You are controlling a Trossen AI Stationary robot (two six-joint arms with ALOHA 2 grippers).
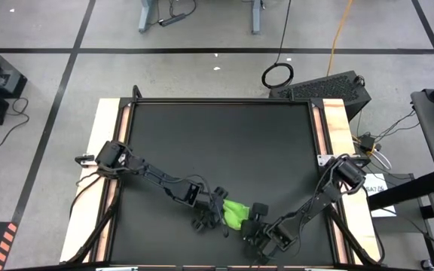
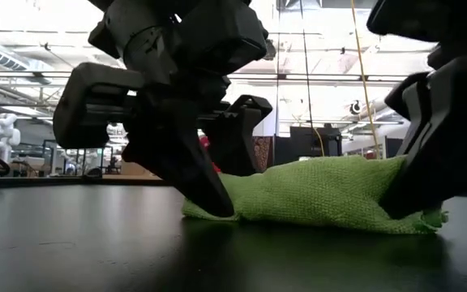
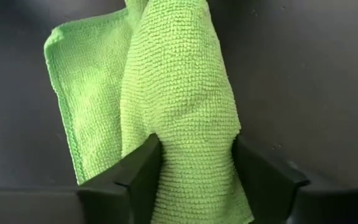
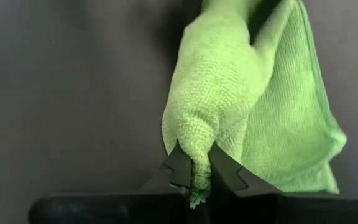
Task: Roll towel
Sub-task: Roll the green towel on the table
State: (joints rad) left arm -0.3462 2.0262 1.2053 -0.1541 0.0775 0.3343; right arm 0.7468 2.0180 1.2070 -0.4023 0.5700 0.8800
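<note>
The lime-green towel (image 1: 236, 213) lies on the black table near its front edge, partly rolled. A thick roll (image 3: 179, 93) rests on the table with a flat single part (image 3: 82, 74) spread beside it. In the low view the towel (image 2: 323, 195) is a low bundle on the tabletop. My left gripper (image 1: 217, 213) is at the towel's left end and shut on it. My right gripper (image 1: 253, 220) is at the towel's right end and shut on it. My left gripper holds the left end of the roll (image 3: 191, 155) between its two fingers (image 3: 138, 177), several layers thick. The fingers slant down from the table's left and lie across the roll. The roll rests on the table. My right gripper pinches the narrow, bunched right end of the roll (image 4: 194, 146) between its two fingers (image 4: 179, 165). It comes from the table's right, slanting down. The towel rests on the table in front of the fingers.
The black tabletop (image 1: 217, 143) has free room toward its far edge. Pale wooden strips (image 1: 111, 150) run along its left and right sides. Both arms meet close together by the front edge. A dark keyboard-like device (image 1: 326, 89) sits beyond the far right corner.
</note>
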